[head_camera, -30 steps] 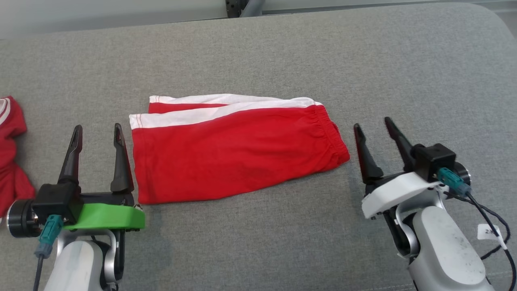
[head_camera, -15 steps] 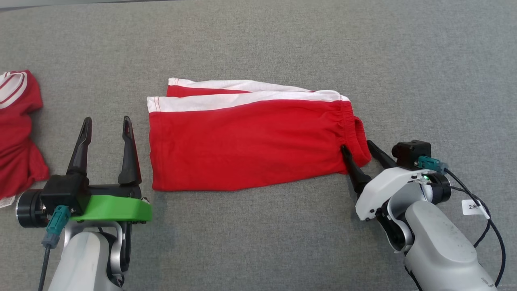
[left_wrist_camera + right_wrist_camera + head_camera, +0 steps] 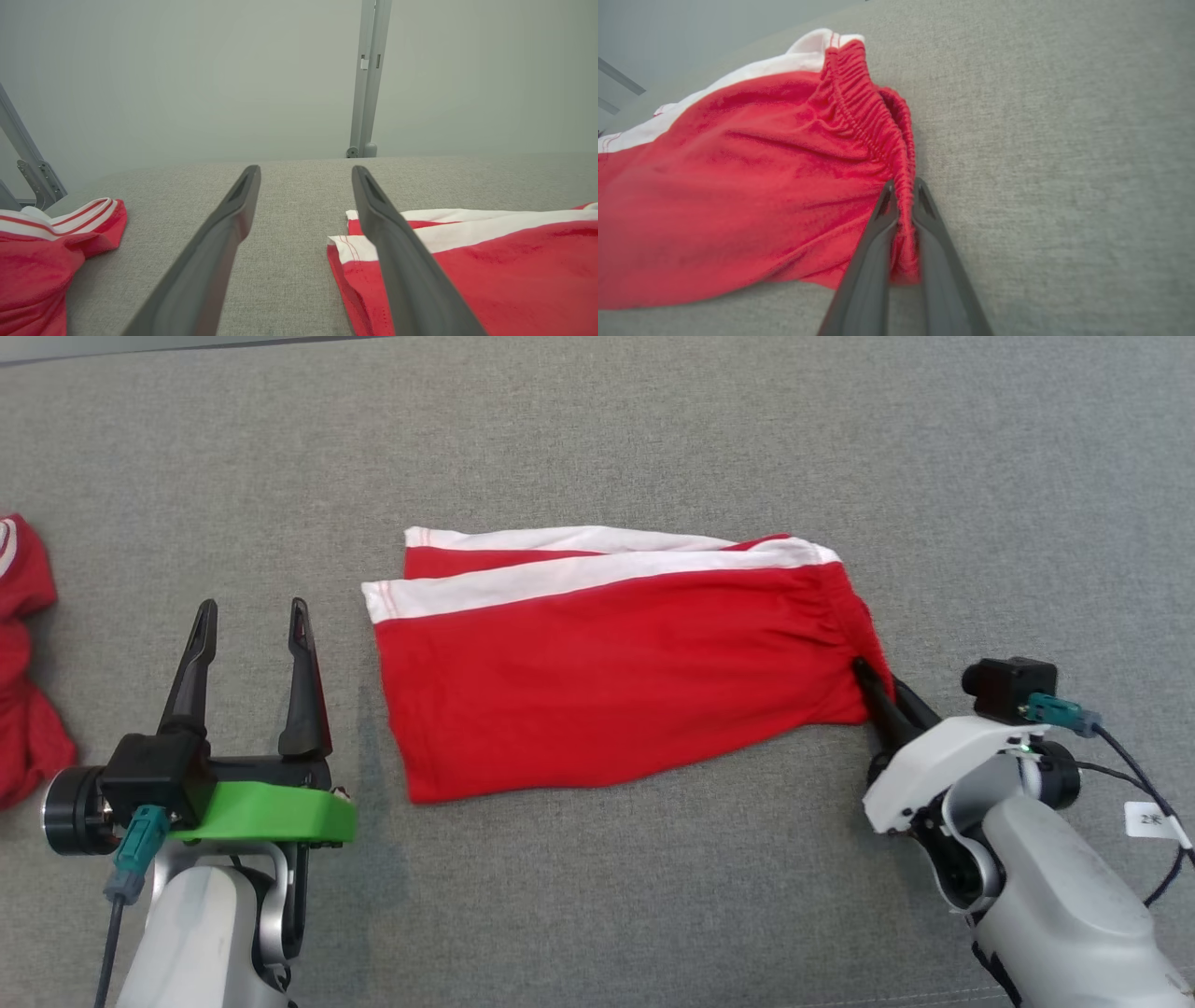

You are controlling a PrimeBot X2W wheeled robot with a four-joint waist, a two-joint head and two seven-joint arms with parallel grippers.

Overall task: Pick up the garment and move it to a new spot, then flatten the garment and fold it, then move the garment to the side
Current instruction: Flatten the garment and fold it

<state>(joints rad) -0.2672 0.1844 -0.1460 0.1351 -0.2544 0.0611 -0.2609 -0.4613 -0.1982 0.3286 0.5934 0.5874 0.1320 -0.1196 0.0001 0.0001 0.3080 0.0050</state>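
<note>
Garment (image 3: 616, 663) = red shorts w/ white trim, lying flat mid-bench (image 3: 597, 429), between both claws. Right claw (image 3: 878, 686) pinched shut on waistband's near corner. Left claw (image 3: 252, 605) wide open, empty, just beside hem end. Looks folded in 2 already, so guessing this is grab for move to side. Next: lift or drag w/o undoing fold, tho 1-corner grip may let it sag. Long axis runs left-right, waistband pointing robot's right, hems left.
</note>
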